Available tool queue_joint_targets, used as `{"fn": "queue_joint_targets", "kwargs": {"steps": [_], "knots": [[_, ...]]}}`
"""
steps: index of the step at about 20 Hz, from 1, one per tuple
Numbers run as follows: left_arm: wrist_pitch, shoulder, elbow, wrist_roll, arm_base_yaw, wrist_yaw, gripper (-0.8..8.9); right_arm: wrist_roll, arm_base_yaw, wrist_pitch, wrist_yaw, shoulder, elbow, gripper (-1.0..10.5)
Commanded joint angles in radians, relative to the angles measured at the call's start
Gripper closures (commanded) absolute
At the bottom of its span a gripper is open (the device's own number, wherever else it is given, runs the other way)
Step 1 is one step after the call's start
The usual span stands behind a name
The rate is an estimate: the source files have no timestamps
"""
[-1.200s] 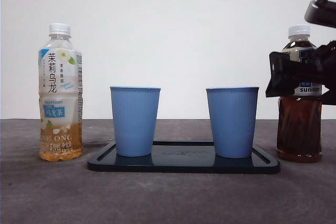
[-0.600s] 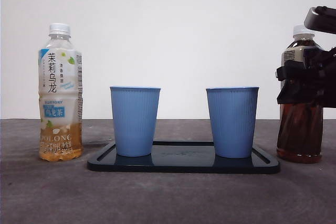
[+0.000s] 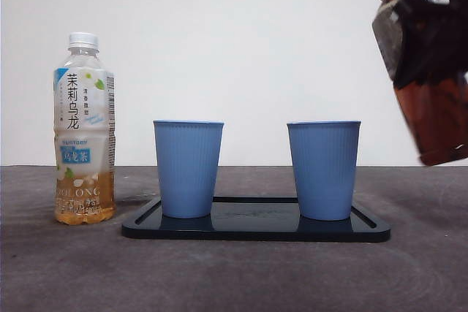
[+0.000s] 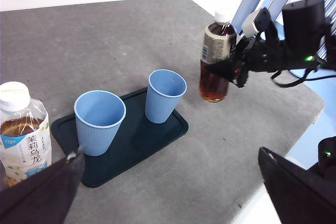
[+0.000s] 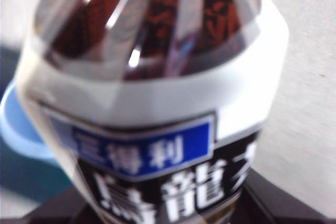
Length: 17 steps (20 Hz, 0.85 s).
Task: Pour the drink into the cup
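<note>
Left gripper (image 4: 168,192) sits idle from where I'm watching, its two black jaws spread wide apart with nothing between them, raised well above the table (image 3: 234,275) and looking down on the whole layout. Taking the dark tray (image 3: 256,226) as my landmark and reading across the front view: just off its left end stands a pale jasmine oolong bottle (image 3: 84,129), upright, white cap on, with a low band of amber tea at the bottom. On the tray itself I see two blue ribbed cups, the left cup (image 3: 188,169) near the tray's left end and the right cup (image 3: 323,170) near its right end, both upright and standing apart from each other. Past the tray's right end and higher than the cup rims hangs the dark tea bottle (image 3: 428,71), lifted clear of the table and tilted so that its white-capped neck leans toward the tray. My right gripper (image 4: 239,69) is clamped on that bottle around its labelled middle; its own wrist camera is filled with the bottle's label and shoulder, a sliver of blue cup rim (image 5: 13,124) showing beyond it.
</note>
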Motion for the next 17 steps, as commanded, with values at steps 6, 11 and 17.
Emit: {"fn": "queue_joint_targets", "kwargs": {"steps": [6, 11, 17], "knots": [[0.012, 0.006, 0.018, 0.016, -0.003, 0.001, 2.87, -0.21, 0.108, -0.422, 0.306, 0.084, 0.298, 7.5], [0.011, 0.006, 0.018, 0.016, -0.003, 0.001, 2.87, -0.276, 0.198, -0.55, 0.547, 0.231, 0.392, 7.5], [0.011, 0.006, 0.018, 0.016, -0.003, 0.001, 2.87, -0.377, 0.272, -0.588, 0.817, 0.38, 0.399, 7.5]]}}
